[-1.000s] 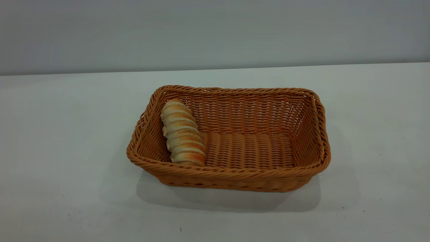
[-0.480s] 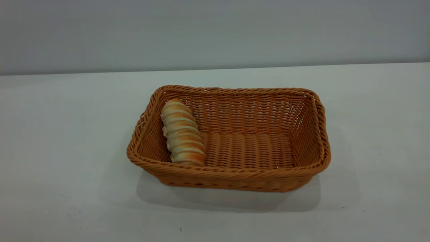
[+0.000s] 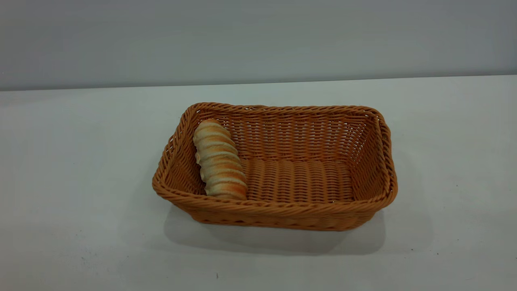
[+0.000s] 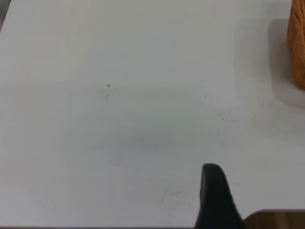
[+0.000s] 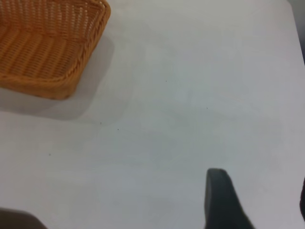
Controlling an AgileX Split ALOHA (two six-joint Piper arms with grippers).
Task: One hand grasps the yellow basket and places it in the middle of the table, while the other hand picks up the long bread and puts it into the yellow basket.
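The yellow basket (image 3: 278, 210) stands in the middle of the white table (image 3: 72, 161). The long bread (image 3: 219, 160) lies inside it, against its left wall, one end raised on the far corner. Neither gripper shows in the exterior view. In the left wrist view my left gripper (image 4: 257, 186) hovers over bare table, open and empty, with one black finger (image 4: 214, 195) showing and a corner of the basket (image 4: 296, 43) far off. In the right wrist view my right gripper (image 5: 259, 191) is open and empty over bare table, away from the basket (image 5: 47, 47).
A grey wall runs behind the table's far edge (image 3: 258, 83). A brown wooden strip (image 4: 276, 219) shows past the table edge under the left gripper. Tiny dark specks dot the tabletop.
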